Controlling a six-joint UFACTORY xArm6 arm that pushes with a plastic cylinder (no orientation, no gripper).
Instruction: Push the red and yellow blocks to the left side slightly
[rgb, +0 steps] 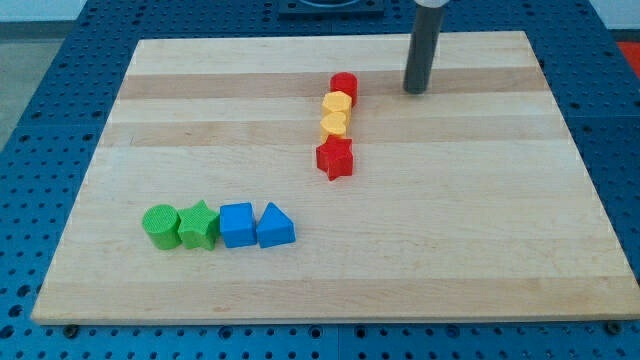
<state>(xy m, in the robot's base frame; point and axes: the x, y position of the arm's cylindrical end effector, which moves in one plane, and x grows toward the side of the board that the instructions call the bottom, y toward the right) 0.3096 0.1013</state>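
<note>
A red cylinder (344, 85), a yellow block (336, 103), a second yellow block (334, 123) and a red star block (335, 158) stand in a close column near the board's top middle. My tip (416, 89) rests on the board to the right of the red cylinder, a short gap away, touching no block.
A green cylinder (159, 225), a green star (198, 225), a blue cube (237, 224) and a blue triangle block (275, 226) form a row at the view's lower left. The wooden board (480, 240) lies on a blue pegboard table.
</note>
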